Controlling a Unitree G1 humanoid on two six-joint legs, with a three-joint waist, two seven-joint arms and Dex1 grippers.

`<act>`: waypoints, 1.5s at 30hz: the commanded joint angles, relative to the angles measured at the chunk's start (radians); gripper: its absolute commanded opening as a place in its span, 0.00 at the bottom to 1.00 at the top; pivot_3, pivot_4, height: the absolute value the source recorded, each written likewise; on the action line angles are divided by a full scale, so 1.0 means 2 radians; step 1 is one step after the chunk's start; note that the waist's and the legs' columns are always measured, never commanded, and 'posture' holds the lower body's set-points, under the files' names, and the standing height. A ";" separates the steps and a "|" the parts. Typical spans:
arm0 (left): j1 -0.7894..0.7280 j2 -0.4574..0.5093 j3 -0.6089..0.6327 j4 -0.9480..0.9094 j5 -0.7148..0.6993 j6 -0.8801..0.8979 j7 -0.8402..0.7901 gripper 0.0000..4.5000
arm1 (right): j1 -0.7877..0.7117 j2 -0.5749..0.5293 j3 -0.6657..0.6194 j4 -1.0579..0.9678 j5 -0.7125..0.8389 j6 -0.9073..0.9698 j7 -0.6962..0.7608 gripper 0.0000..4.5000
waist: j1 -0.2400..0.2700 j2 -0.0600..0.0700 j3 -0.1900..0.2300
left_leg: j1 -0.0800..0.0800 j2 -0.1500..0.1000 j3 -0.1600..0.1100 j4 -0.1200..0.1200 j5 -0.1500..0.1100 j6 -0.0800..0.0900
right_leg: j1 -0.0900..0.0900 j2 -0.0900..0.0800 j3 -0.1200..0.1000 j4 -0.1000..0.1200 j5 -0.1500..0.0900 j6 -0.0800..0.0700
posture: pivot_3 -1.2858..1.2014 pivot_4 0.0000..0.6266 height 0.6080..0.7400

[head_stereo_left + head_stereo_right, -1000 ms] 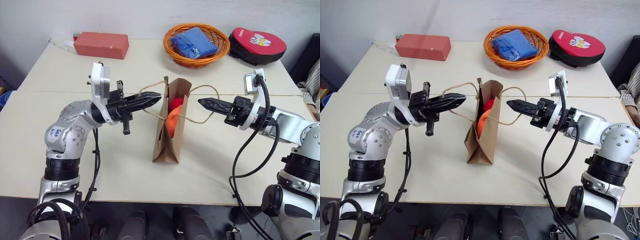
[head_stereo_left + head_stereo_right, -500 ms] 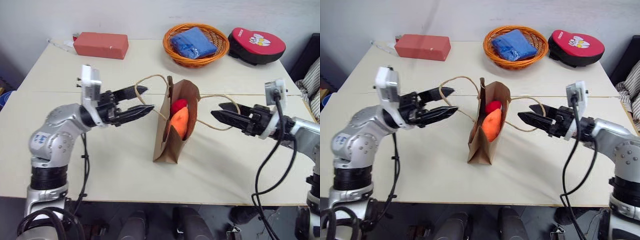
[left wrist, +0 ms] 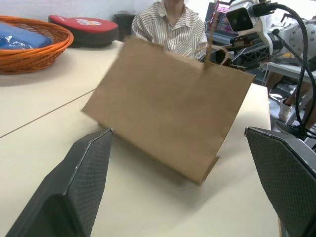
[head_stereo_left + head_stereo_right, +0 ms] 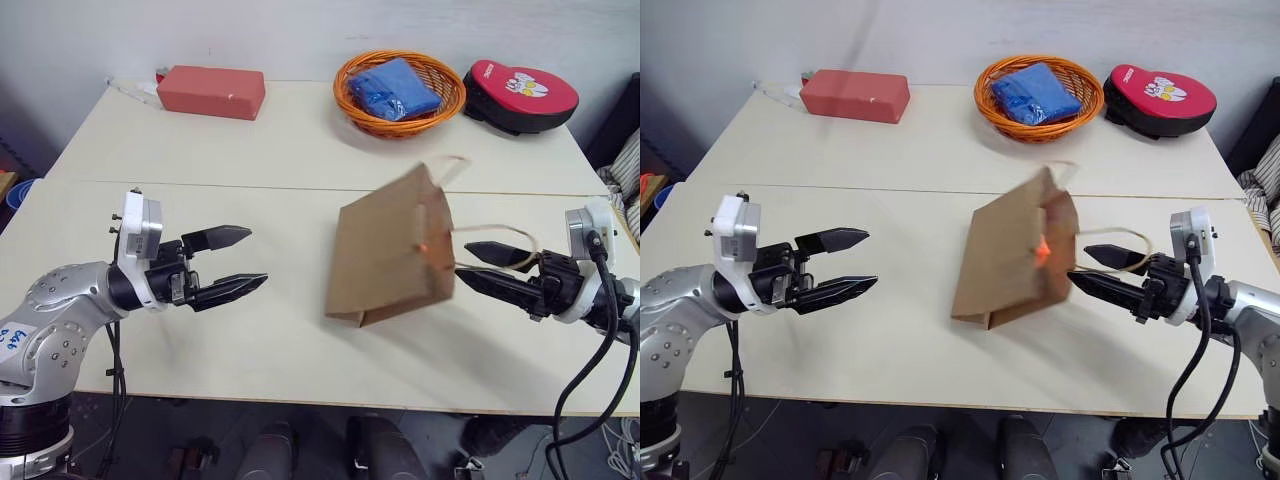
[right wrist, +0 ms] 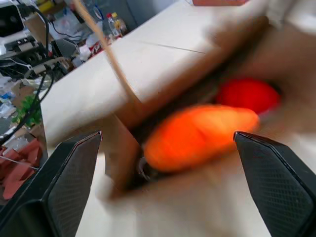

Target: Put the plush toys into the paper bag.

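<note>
1. Far left: the left gripper (image 4: 232,262) hovers level over the desk (image 4: 250,150), jaws spread wide and gripping nothing, well apart from the bag.
2. Centre: the paper bag (image 4: 390,258) is tipped over, leaning towards the right gripper with its mouth facing that side. It looks light and thin-walled, likely to crumple or topple at a nudge.
3. Inside the bag, in the right wrist view: the orange plush toy (image 5: 197,136) lies at the mouth, with the red plush toy (image 5: 247,95) deeper in. Both look soft, light and squashable.
4. A twine handle (image 4: 500,232) loops out beside the right jaws; the handles seem the safest place to take hold.
5. Right: the right gripper (image 4: 480,266) sits just beside the bag's mouth, jaws spread, pinching nothing.
</note>
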 commanded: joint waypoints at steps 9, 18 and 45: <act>-0.001 -0.015 -0.010 -0.019 -0.007 -0.011 0.006 0.99 | -0.118 0.011 0.015 -0.036 0.066 0.012 -0.042 0.97 | 0.001 0.000 0.000 | 0.000 0.000 0.000 0.000 0.000 0.000 | 0.000 0.000 0.000 0.000 0.000 0.000 | 0.52 0.24 1.00; -0.021 -0.032 -0.032 -0.008 0.006 -0.028 0.009 0.99 | -0.235 0.029 0.103 -0.031 0.070 0.027 -0.036 0.97 | 0.001 0.000 0.000 | 0.000 0.000 0.000 0.000 0.000 0.000 | 0.000 0.000 0.000 0.000 0.000 0.000 | 0.52 0.24 1.00; -0.009 -0.043 -0.036 -0.015 0.011 -0.050 0.017 0.99 | -0.174 -0.112 0.110 0.015 -0.059 -0.023 0.133 0.97 | 0.002 0.000 0.000 | -0.001 0.000 0.000 0.000 0.000 0.000 | 0.000 0.000 0.000 -0.001 0.000 0.000 | 0.52 0.24 1.00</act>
